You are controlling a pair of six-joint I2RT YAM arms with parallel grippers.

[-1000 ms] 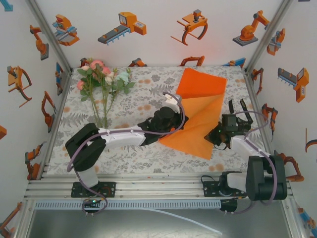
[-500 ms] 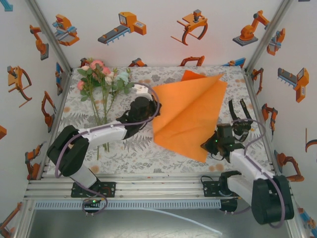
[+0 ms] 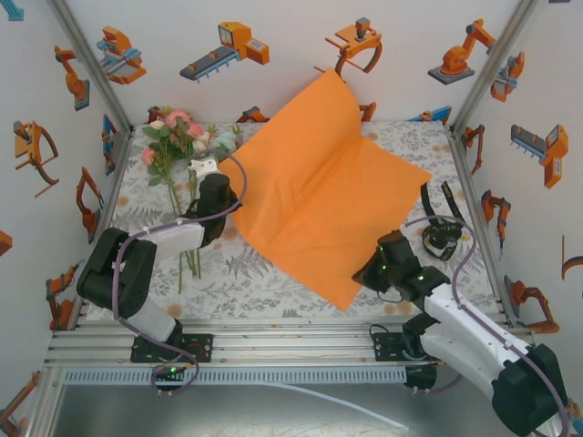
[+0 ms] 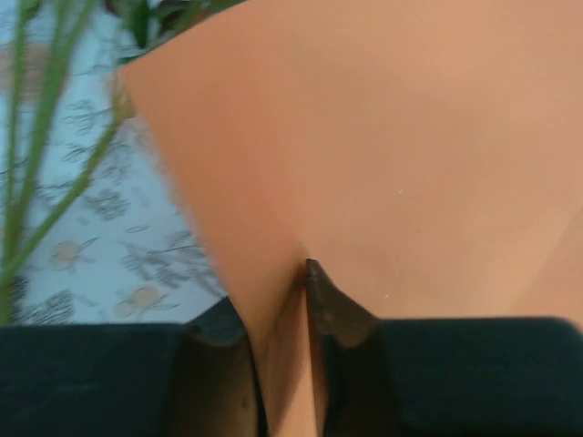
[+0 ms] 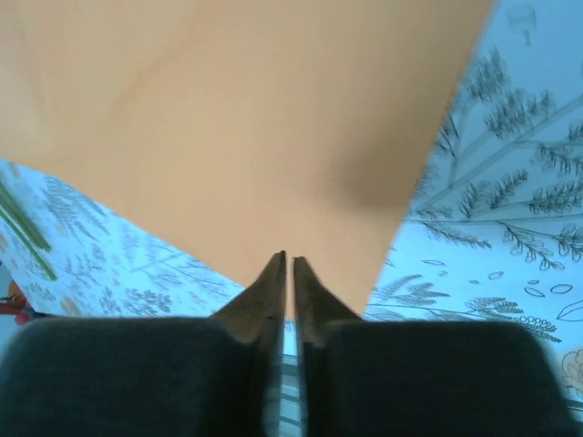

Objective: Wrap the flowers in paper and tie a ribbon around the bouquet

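The orange paper (image 3: 319, 200) lies spread across the middle of the table, its far corner standing up against the back wall. My left gripper (image 3: 226, 202) is at the sheet's left edge. In the left wrist view its jaws (image 4: 287, 273) stand a little apart, with a fold of the paper (image 4: 383, 137) lying in the gap. My right gripper (image 3: 364, 273) is at the near corner; a thin slit shows between its fingers (image 5: 289, 259), and the tip of the paper (image 5: 255, 118) lies below them. The flowers (image 3: 182, 137) lie at the far left, stems (image 4: 18, 137) pointing toward me. The black ribbon (image 3: 426, 202) lies right of the sheet.
The patterned tablecloth (image 3: 255, 278) covers the table. Printed walls close in the left, back and right sides. A metal rail (image 3: 273, 341) runs along the near edge, by the arm bases. The flower stems run beneath my left forearm.
The folded paper has been opened out to the left. My left gripper carried its edge left and back; my right gripper drew the near corner toward me. Both pairs of jaws have parted slightly.
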